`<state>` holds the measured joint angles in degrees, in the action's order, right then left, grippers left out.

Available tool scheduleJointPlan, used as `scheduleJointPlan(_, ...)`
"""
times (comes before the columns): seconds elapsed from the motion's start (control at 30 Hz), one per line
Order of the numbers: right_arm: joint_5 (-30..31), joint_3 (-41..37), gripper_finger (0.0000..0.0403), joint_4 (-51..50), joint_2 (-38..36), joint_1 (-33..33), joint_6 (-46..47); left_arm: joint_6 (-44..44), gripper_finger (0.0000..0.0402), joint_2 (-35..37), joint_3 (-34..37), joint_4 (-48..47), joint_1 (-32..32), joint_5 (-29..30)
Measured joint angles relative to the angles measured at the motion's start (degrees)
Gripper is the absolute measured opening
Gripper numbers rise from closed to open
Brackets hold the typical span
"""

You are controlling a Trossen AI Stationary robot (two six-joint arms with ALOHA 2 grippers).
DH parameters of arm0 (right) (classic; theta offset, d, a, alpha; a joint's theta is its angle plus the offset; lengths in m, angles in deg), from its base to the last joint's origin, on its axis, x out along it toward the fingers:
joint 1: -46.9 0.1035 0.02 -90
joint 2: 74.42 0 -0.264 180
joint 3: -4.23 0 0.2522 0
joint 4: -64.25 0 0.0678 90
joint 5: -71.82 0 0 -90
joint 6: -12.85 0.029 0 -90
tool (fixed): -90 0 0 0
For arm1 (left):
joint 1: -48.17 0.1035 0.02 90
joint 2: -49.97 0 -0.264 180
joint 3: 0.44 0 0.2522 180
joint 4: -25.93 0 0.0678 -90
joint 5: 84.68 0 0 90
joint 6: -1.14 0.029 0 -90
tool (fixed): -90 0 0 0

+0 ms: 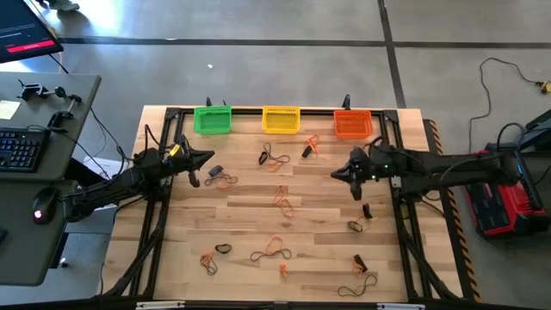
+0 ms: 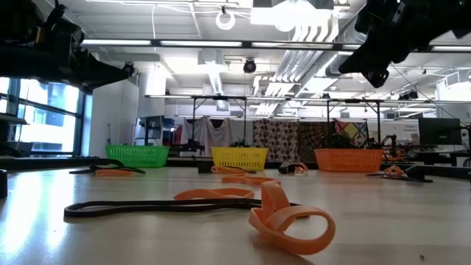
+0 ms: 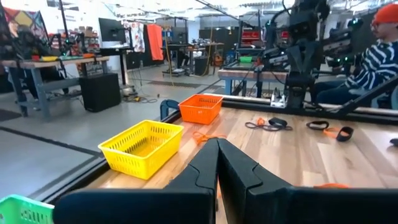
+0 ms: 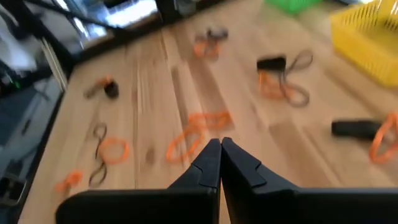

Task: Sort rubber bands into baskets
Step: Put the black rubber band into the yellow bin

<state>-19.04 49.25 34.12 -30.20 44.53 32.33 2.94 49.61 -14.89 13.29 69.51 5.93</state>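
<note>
Bright, even light falls from ceiling strip lamps [image 2: 243, 43], glaring white overhead. The right wrist view is motion-blurred, and shadows on the bench [image 1: 250, 215] stay faint.

The left arm reaches in from the table's [image 1: 258, 207] left side, its left gripper [image 1: 207, 157] raised, jaws pressed together and holding nothing. The right arm reaches in from the table's right side; the right gripper [image 1: 337, 174] hangs above the table, jaws likewise closed and empty.
</note>
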Motion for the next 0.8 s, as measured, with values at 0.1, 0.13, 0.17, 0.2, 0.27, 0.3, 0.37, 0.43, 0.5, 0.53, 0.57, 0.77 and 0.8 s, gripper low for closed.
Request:
scheduleJointPlan(0.1, 0.0, 5.8, 0.0001, -8.3, 3.5, 2.5, 0.1, 0.9, 0.0, 0.0, 0.0, 0.0, 0.0, 0.0)
scheduleJointPlan(0.13, 0.0, 7.7, 0.0001, -10.9, 4.6, 3.4, 0.3, 0.9, 0.0, 0.0, 0.0, 0.0, 0.0, 0.0)
scheduleJointPlan(0.17, 0.0, 9.4, 0.0001, -13.3, 5.8, 4.3, 1.2, 0.9, 0.0, 0.0, 0.0, 0.0, 0.0, 0.0)
scheduleJointPlan(0.2, 0.0, 11.0, 0.0001, -15.5, 6.9, 5.2, 1.8, 0.8, 0.0, 0.0, 0.0, 0.0, 0.0, 0.0)
scheduleJointPlan(0.27, 0.0, 13.8, 0.0001, -20.1, 9.3, 7.0, 3.6, 0.3, 0.0, 0.0, 0.0, 0.0, 0.0, 0.0)
scheduleJointPlan(0.3, 0.0, 15.0, 0.0001, -22.4, 10.5, 8.0, 4.9, 0.1, 0.0, 0.0, 0.0, 0.0, 0.0, 0.0)
scheduleJointPlan(0.37, 0.0, 17.1, 0.0001, -26.4, 12.9, 10.1, 7.9, 0.0, 0.0, 0.0, 0.0, 0.0, 0.0, 0.0)
scheduleJointPlan(0.43, -0.3, 18.6, 0.0001, -29.6, 15.2, 12.5, 11.4, 0.0, 0.0, 0.0, 0.0, 0.0, 0.0, 0.0)
scheduleJointPlan(0.5, -1.4, 19.7, 0.0001, -31.6, 17.7, 15.1, 15.1, 0.1, 0.0, 0.0, 0.0, 0.0, 0.0, 0.0)
scheduleJointPlan(0.53, -1.9, 20.1, 0.0001, -31.9, 18.8, 16.5, 17.1, 0.3, 0.0, 0.0, 0.0, 0.0, 0.0, 0.0)
scheduleJointPlan(0.57, -2.7, 20.3, 0.0001, -32.0, 20.0, 17.9, 19.1, 0.3, 0.0, 0.0, 0.0, 0.0, 0.0, 0.0)
scheduleJointPlan(0.77, -6.0, 21.2, 0.0041, -32.2, 27.4, 27.0, 33.0, 0.4, 0.0, 0.0, 0.0, 0.0, 0.0, 0.0)
scheduleJointPlan(0.8, -6.6, 21.4, 0.0054, -32.2, 28.5, 28.3, 35.4, 0.4, 0.0, 0.0, 0.0, 0.0, 0.0, 0.0)
